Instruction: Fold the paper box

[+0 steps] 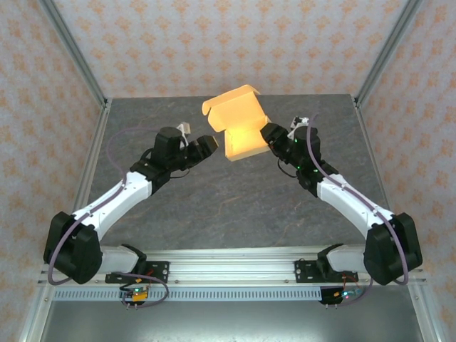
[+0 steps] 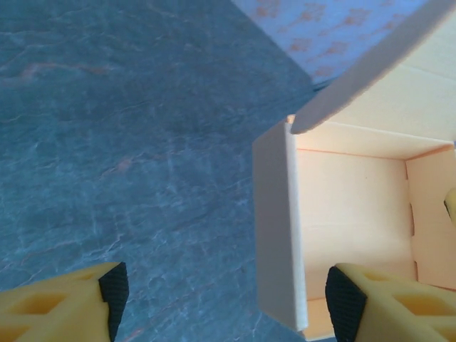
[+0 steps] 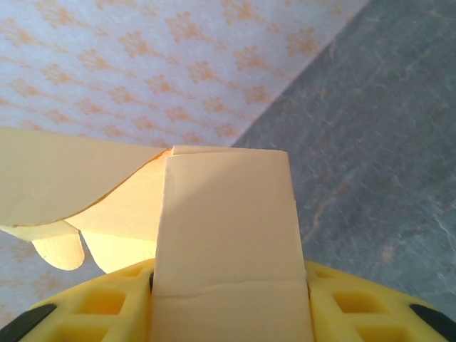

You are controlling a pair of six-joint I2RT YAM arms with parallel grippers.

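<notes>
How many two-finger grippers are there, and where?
2. The yellow-fingered left gripper is open beside the tan-orange cardboard paper box; the right gripper clamps its right side.

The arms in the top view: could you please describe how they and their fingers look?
The left arm and right arm have black joints and white links, each trailing a grey-purple cable. The fingers are yellow with cut-out cells and black pads.
</notes>
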